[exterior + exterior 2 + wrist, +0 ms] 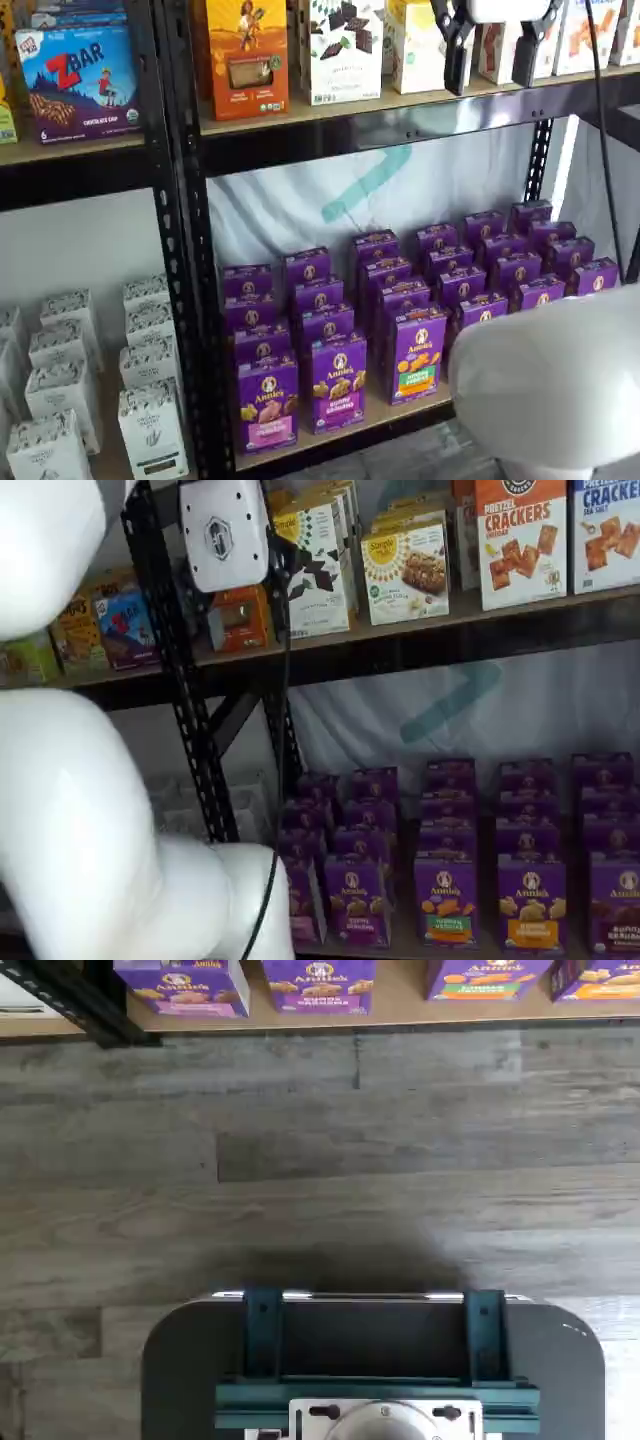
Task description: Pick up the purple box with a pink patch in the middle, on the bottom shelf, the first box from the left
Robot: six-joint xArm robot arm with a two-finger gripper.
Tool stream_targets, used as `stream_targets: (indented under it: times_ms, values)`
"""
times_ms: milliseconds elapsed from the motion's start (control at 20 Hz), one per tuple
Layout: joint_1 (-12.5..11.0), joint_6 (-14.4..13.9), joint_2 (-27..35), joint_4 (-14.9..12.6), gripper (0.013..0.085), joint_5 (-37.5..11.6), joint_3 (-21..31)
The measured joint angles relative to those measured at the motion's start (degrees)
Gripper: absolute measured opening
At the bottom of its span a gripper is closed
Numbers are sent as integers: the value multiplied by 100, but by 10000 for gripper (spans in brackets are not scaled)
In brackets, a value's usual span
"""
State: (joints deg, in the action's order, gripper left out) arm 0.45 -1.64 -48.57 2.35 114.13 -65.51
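Observation:
The purple box [268,405] with a pink band stands upright at the front left of the bottom shelf [400,412], just right of the black rack post. In the wrist view it [185,985] shows at the shelf's edge [400,1008], beyond a stretch of grey floor. In a shelf view it [300,900] is partly hidden behind my arm. My gripper [490,80] hangs from the picture's edge, high up at the level of the upper shelf, far above and to the right of the box. A wide gap shows between its two black fingers and it holds nothing.
A like carton with a darker purple patch [338,385] and one with a green-and-orange patch [418,355] stand to the right, with rows of purple cartons behind. A black rack post [190,300] is at the left, white cartons [150,430] beyond it. My white arm [550,390] fills the foreground.

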Motion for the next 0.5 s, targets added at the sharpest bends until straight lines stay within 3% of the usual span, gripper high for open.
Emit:
stream_targets:
  times_ms: [150, 500]
  values:
    - [-270, 125, 70, 312, 850, 124, -51]
    - [-82, -9, 58, 248, 850, -38, 72]
